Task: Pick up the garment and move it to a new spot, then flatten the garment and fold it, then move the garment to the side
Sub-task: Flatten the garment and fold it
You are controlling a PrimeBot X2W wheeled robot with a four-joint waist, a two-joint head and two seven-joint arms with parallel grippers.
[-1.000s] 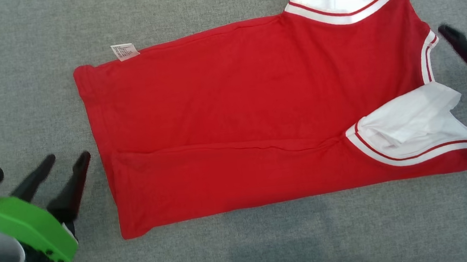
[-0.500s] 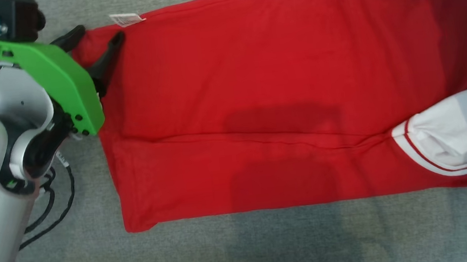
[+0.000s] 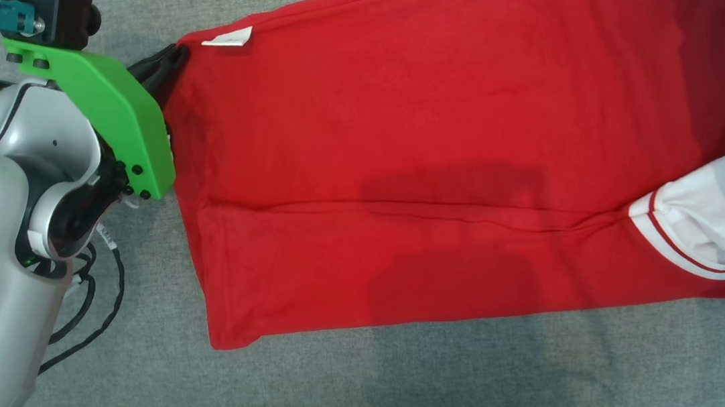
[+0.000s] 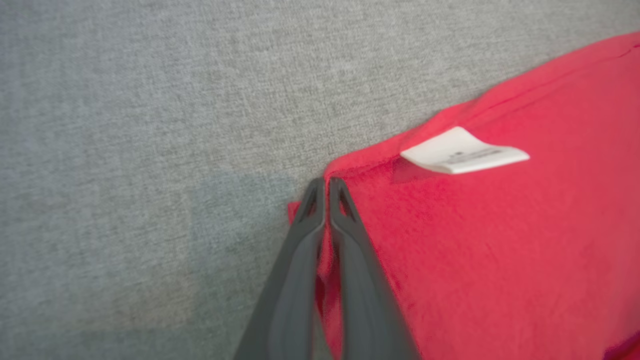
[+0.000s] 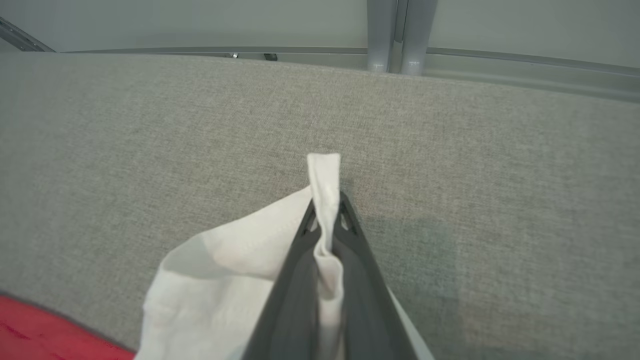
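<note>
A red garment (image 3: 411, 158) with white, red-striped sleeves lies partly folded on the grey cloth surface, hem to the left and sleeves to the right. A small white label (image 3: 227, 39) sits near its far hem corner. My left gripper (image 3: 168, 55) is shut on that far hem corner; in the left wrist view the gripper (image 4: 324, 187) pinches red fabric (image 4: 500, 250) beside the label (image 4: 462, 156). My right gripper (image 5: 326, 205) is shut on the white far sleeve (image 5: 220, 290), with a fold of white cloth poking out between the fingertips.
The grey fabric surface (image 3: 154, 401) extends around the garment on all sides. A metal rail and post (image 5: 395, 40) run along the surface's far edge in the right wrist view. Black cables (image 3: 87, 306) hang by my left arm.
My left gripper went from open at the near left to the garment's far hem corner and closed on it. The right arm reached the far sleeve. The camera has shifted.
</note>
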